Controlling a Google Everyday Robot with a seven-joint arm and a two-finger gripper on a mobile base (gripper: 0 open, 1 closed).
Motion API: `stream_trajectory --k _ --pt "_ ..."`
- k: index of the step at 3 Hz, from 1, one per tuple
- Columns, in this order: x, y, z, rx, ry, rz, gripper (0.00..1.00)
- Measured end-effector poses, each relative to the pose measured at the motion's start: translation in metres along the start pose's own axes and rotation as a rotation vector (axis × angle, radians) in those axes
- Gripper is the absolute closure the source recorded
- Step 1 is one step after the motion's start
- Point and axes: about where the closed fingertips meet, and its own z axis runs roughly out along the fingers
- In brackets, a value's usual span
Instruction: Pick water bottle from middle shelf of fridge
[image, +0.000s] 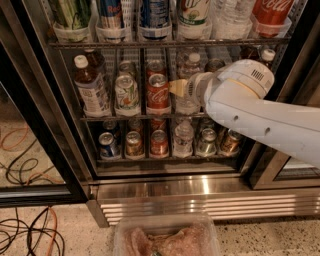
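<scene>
The fridge (56, 131) stands open in front of me. The water bottle (189, 102), clear with a white cap, stands on the middle shelf (131, 118) in the lane right of a red cola can (158, 93). My gripper (178, 88) reaches in from the right on a white arm (250, 107). It sits at the front of the water bottle's lane, about mid-height of the bottle, and covers part of it. Whether it touches the bottle cannot be told.
A brown-liquid bottle (90, 84) and a green-and-white can (127, 94) stand left on the middle shelf. Cans and another clear bottle (183, 138) fill the lower shelf. A clear tub with pinkish contents (165, 238) sits below. Cables (27, 235) lie on the floor at left.
</scene>
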Motion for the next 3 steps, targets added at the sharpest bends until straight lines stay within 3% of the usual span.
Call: stream_trajectory --k 1,3 --pt "0.0032 -0.0001 0.0082 0.004 0.007 -0.001 0.29" --pt "0.0087 0.0036 0.0096 -0.016 0.004 -0.013 0.71"
